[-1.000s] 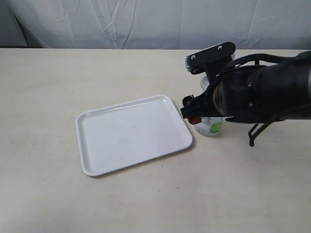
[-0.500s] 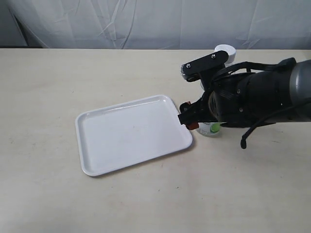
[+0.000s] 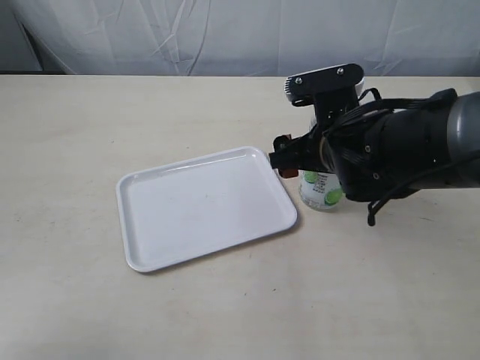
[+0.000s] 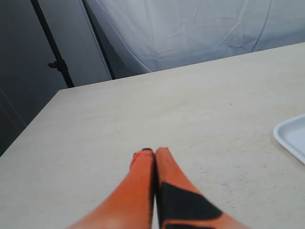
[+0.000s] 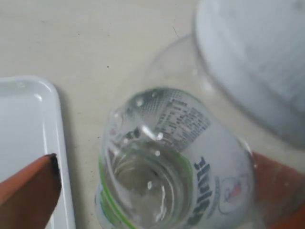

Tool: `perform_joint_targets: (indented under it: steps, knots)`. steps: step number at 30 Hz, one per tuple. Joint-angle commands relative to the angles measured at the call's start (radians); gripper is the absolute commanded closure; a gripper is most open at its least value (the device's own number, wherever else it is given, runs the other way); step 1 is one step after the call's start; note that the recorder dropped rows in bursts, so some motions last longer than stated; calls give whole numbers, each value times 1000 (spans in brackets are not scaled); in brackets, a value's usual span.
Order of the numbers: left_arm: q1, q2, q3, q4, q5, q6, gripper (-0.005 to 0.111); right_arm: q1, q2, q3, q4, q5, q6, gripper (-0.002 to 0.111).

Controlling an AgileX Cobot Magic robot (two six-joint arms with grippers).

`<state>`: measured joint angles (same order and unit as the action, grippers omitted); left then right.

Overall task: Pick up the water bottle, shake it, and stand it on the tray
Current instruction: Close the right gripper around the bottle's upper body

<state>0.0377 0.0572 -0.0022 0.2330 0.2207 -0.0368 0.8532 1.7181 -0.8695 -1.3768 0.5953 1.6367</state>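
Observation:
The water bottle (image 3: 322,192) stands upright on the table, just off the right edge of the white tray (image 3: 202,206). Its lower part with the green circles shows below my right arm, which hides the top. My right gripper (image 3: 309,171) is down around the bottle and open. In the right wrist view the bottle (image 5: 176,167) fills the space between the orange fingers (image 5: 28,191). One finger stands apart from it over the tray's rim (image 5: 62,157), the other sits close against its far side. My left gripper (image 4: 153,152) is shut on nothing, above bare table.
A corner of the tray (image 4: 293,138) shows in the left wrist view. A white backdrop cloth (image 3: 240,34) hangs behind the table's far edge. A dark stand (image 4: 57,64) is beyond the table in the left wrist view.
My right wrist has rocked and its orange fingertip by the tray has come up a little. The bottle and the tray have stayed put.

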Motion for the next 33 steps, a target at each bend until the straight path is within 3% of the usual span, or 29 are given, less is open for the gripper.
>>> perform_joint_targets:
  steps: [1, 10, 22, 24, 28, 31, 33]
  knots:
    - [1, -4, 2, -4, -13, -8, 107, -5, 2, -4, -65, 6, 89, 4]
    - [1, -4, 2, -4, -13, -8, 107, -9, 2, -4, -93, 31, 157, 4]
    - [1, -4, 2, -4, -13, -8, 107, -111, 2, -4, -122, -112, 196, 7]
    - [1, -4, 2, -4, -13, -8, 107, -111, 2, -4, -139, -127, 196, 19]
    - [1, -4, 2, -4, -13, -8, 107, -112, 2, -4, -205, -178, 198, 71]
    - [1, -4, 2, -4, -13, -8, 107, -112, 2, -4, -193, -181, 198, 97]
    - [1, -4, 2, -4, -13, -8, 107, -112, 2, -4, -183, -185, 193, 109]
